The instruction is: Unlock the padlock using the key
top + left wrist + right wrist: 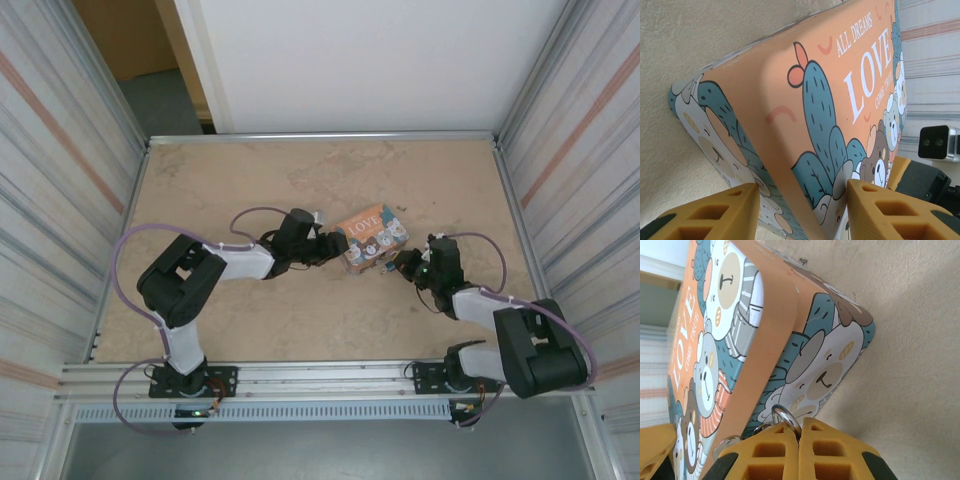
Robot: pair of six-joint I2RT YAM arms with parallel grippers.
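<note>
A printed tin box (pixel 372 238) with an orange "LOVE" lid lies mid-table. My left gripper (pixel 335 247) is at its left end; in the left wrist view its fingers (pixel 802 210) press both sides of the box's edge (pixel 805 65). From the right, my right gripper (pixel 397 262) meets the box. Its fingers (pixel 799 432) are shut on a silver metal loop (pixel 782 415) at the box's front wall (pixel 830 370). I cannot tell whether that loop is the padlock's shackle or a key ring. The padlock body and key are hidden.
Striped walls (pixel 60 180) enclose the beige tabletop (pixel 300 180) on the left and right, with a white panel behind. A rail (pixel 330 375) runs along the near edge by the arm bases. The right arm's wrist camera (pixel 937 142) sits close beyond the box.
</note>
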